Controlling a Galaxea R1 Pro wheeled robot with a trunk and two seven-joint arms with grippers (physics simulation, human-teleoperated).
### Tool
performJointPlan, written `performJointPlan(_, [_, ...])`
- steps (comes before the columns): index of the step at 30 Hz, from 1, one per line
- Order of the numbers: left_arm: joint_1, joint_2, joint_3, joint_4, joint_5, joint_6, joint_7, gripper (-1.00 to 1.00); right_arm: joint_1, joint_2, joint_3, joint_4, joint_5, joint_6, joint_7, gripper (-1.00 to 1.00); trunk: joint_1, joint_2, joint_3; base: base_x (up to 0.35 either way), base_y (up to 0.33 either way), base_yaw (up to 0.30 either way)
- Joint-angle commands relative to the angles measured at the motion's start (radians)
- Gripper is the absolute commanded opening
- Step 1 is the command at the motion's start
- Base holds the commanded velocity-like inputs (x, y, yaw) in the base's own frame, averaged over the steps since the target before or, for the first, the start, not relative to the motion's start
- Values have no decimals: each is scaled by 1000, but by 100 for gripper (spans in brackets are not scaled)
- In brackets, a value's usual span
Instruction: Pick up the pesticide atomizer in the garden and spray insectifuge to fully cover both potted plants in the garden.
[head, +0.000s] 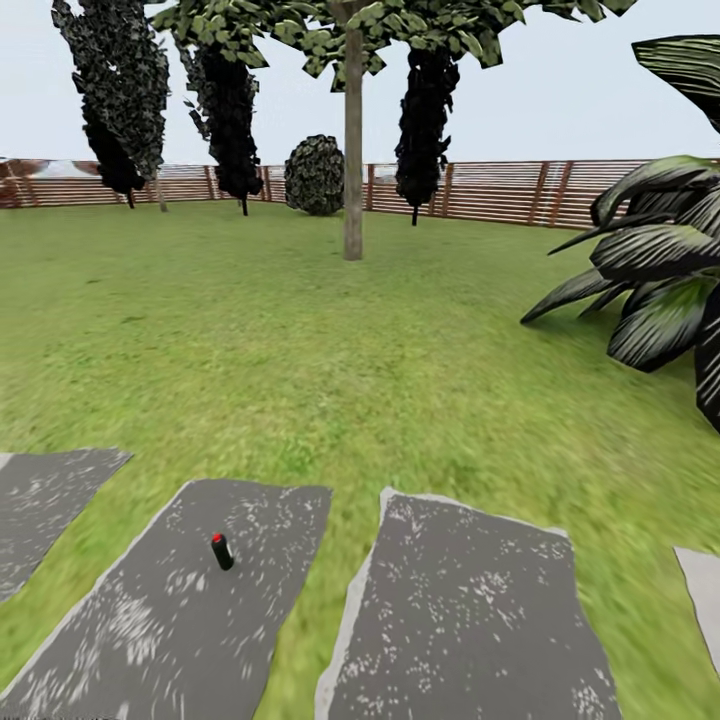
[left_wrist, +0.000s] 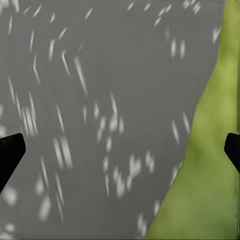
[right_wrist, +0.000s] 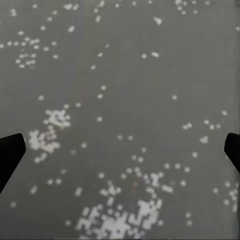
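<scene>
- Grippers: the left gripper (left_wrist: 120, 150) has its two dark fingertips at opposite edges of its wrist view, spread wide with nothing between them. The right gripper (right_wrist: 120, 150) is the same, wide apart and empty.
- Ground under the hands: the left wrist camera looks down on a grey speckled stepping slab (left_wrist: 90, 100) with its edge against grass. The right wrist camera looks down on bare speckled slab (right_wrist: 120, 75).
- Item of interest: a small dark canister with a red tip (head: 221, 551) stands on the left-centre slab (head: 150, 620), roughly upright with its long axis near vertical and the top leaning slightly left.
- Identification: I take it, as a judgement only, for the pesticide atomizer. It is too small here for me to make out a trigger.
- Deciding relation: the canister sits left of my centre line, so I judge the left arm the nearer one, approaching from above or the side of an upright body.
- Middle ground: open lawn (head: 300, 350) lies beyond the slabs, and a large striped spiky plant (head: 660, 260) stands at the right edge. That plant is not a target.
- Far ground: a bare tree trunk (head: 352, 150) stands on the lawn, with dark trees and a brown slatted fence (head: 500, 190) behind it.
- Potted plants: I cannot place them from here.
</scene>
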Motion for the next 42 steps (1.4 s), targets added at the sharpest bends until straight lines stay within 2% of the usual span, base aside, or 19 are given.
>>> performJointPlan(1, [-1, 0, 1, 1, 2, -3, 0, 100, 0, 0, 0, 1, 0, -3, 0, 100, 0, 0, -1, 182, -226, 275])
performJointPlan(42, [-1, 0, 2, 1, 2, -3, 0, 100, 0, 0, 0, 1, 0, -4, 0, 100, 0, 0, -9, 182, -206, 274])
